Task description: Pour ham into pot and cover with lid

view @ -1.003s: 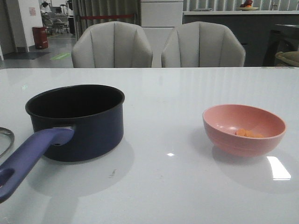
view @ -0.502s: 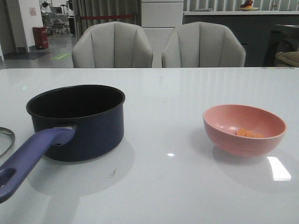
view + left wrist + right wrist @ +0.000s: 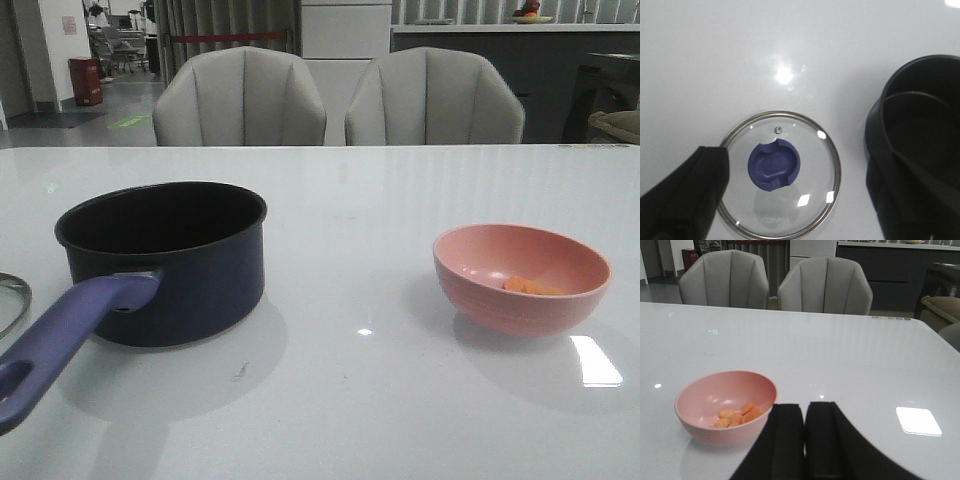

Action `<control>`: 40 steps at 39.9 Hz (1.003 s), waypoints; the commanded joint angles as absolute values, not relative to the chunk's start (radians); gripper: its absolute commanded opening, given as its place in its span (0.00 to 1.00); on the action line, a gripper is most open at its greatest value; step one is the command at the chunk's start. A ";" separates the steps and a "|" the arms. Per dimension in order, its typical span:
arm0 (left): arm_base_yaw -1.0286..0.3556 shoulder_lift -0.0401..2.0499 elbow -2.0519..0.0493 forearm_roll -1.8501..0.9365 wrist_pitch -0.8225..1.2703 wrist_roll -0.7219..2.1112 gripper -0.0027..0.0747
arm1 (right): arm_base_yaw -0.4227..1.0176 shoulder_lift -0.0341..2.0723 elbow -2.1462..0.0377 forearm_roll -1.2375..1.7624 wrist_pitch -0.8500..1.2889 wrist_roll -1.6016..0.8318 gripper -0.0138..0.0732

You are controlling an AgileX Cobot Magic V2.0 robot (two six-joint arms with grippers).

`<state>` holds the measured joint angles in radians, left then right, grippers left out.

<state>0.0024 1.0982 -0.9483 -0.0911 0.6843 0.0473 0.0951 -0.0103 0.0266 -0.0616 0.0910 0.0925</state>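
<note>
- Lid [image 3: 781, 174], glass with a metal rim and notched blue knob, lies flat on the desk [image 3: 350, 400] right under the left tool [image 3: 790, 200], spread wide, probably lined up for later.
- Pot [image 3: 165, 262], dark and uncovered, sits just beside that tool.
- Ham [image 3: 737, 415] chunks rest in the smooth pink bowl [image 3: 700, 405], just ahead of the right tool [image 3: 805, 440], pinched together, empty.

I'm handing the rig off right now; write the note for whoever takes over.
Left tool: open, above the lid, holding nothing.
Right tool: shut, empty, near the pink bowl.
Ham sits in the bowl, right of the pot. Lid lies flat on the table, left of the pot.
Done: nothing.
Left: pour ham into pot, then cover.
</note>
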 commanded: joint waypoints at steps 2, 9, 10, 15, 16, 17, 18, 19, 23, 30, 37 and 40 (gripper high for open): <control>-0.077 0.919 -0.884 -0.109 0.558 0.049 0.79 | 0.088 -0.031 0.022 -0.076 0.012 0.093 0.34; -0.141 0.699 -0.773 -0.109 0.539 0.049 0.79 | 0.088 -0.031 0.022 -0.076 0.012 0.093 0.34; -0.141 0.673 -0.758 -0.109 0.538 0.049 0.79 | 0.088 -0.031 0.022 -0.076 0.012 0.093 0.34; -0.141 0.520 -0.661 -0.109 0.508 0.049 0.79 | 0.088 -0.031 0.022 -0.076 0.012 0.093 0.34; -0.144 0.487 -0.638 -0.111 0.497 0.049 0.79 | 0.088 -0.031 0.022 -0.076 0.012 0.093 0.34; -0.145 0.463 -0.620 -0.111 0.489 0.049 0.79 | 0.088 -0.031 0.022 -0.076 0.012 0.093 0.34; -0.146 0.431 -0.596 -0.111 0.478 0.049 0.79 | 0.088 -0.030 0.022 -0.076 0.012 0.093 0.34; -0.146 0.408 -0.574 -0.111 0.472 0.049 0.79 | 0.088 -0.030 0.022 -0.076 0.012 0.093 0.34; -0.148 0.297 -0.505 -0.111 0.443 0.049 0.79 | 0.088 -0.030 0.022 -0.076 0.012 0.093 0.34; -0.180 0.156 -0.402 -0.111 0.424 0.049 0.79 | 0.088 -0.030 0.022 -0.076 0.012 0.093 0.34; -0.199 0.085 -0.373 -0.111 0.359 0.049 0.79 | 0.088 -0.030 0.022 -0.076 0.012 0.093 0.34; -0.200 0.082 -0.373 -0.111 0.359 0.049 0.79 | 0.088 -0.030 0.022 -0.076 0.012 0.093 0.34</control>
